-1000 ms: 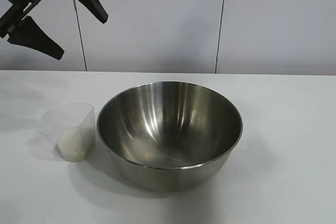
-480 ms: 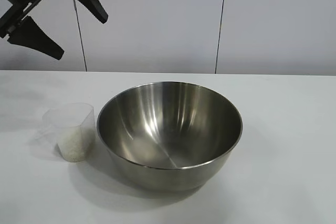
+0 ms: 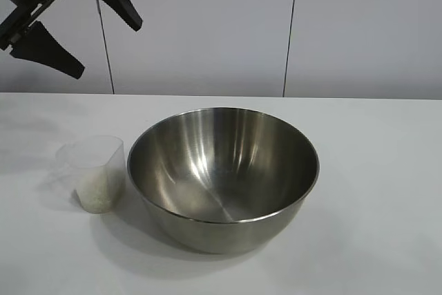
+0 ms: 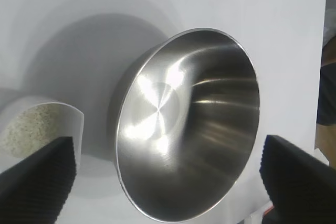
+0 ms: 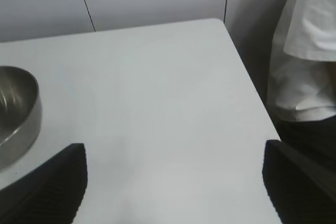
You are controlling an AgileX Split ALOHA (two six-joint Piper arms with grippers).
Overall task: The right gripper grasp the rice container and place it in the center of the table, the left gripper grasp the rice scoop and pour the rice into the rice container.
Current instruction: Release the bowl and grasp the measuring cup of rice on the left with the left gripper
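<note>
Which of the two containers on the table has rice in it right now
The small clear rice scoop holds the rice; the big steel bowl beside it is empty.

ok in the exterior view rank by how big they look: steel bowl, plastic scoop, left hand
1. rice container, clearly the largest.
2 and 3. left hand and rice scoop look about alike; the hand is cut off at the frame edge and hangs higher up, so their order is unsure.

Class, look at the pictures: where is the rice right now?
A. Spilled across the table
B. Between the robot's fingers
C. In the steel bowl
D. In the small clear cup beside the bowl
D: the rice sits inside the clear cup, while the steel bowl beside it is empty.
</note>
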